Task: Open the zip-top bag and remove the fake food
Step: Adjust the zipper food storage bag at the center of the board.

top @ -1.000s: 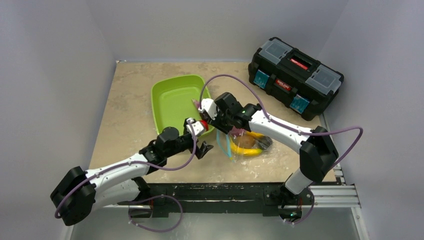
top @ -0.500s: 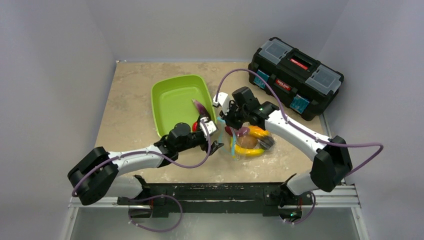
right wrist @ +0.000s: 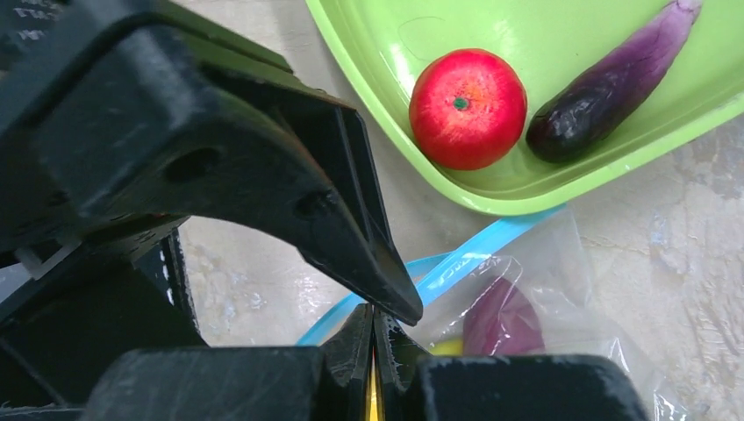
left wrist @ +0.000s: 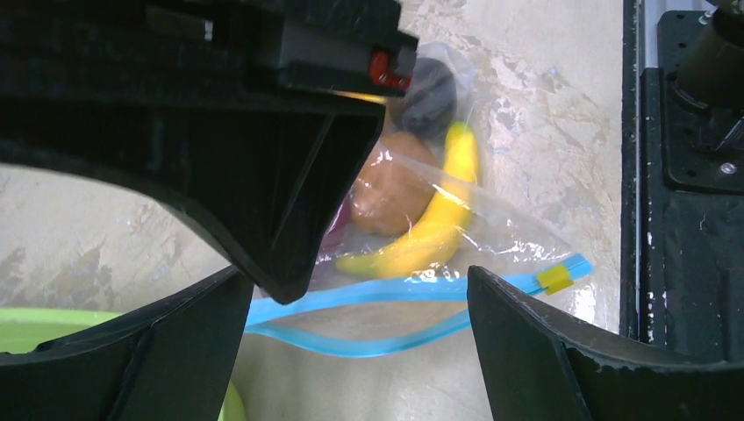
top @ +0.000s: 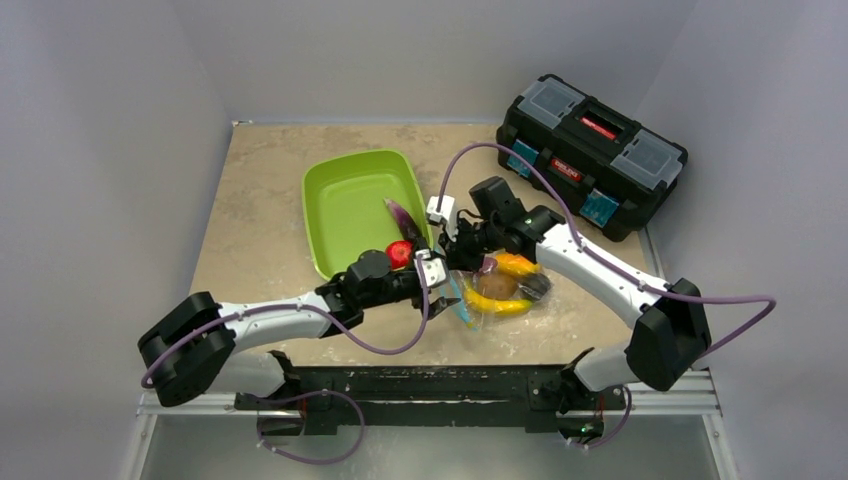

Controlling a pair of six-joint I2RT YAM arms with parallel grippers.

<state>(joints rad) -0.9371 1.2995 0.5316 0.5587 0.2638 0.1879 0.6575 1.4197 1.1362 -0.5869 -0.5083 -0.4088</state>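
Zip-top bag (left wrist: 518,237), ahead of open left claw (left wrist: 355,274)

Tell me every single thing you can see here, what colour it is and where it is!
table: one, beige, under everything
tray: one, lime green, back left of the table
apple: one, red, in the tray's near right corner
eggplant: one, purple, in the tray beside the apple
zip-top bag: one, clear with a blue zipper, right of the tray
banana: one, yellow, inside the bag
kiwi: one, brown, inside the bag
plum: one, dark, inside the bag
purple piece: one, inside the bag, too hidden to name
toolbox: one, black, far right
left gripper: one, black, open over the zipper
right gripper: one, black, shut at the zipper edge; grip unclear
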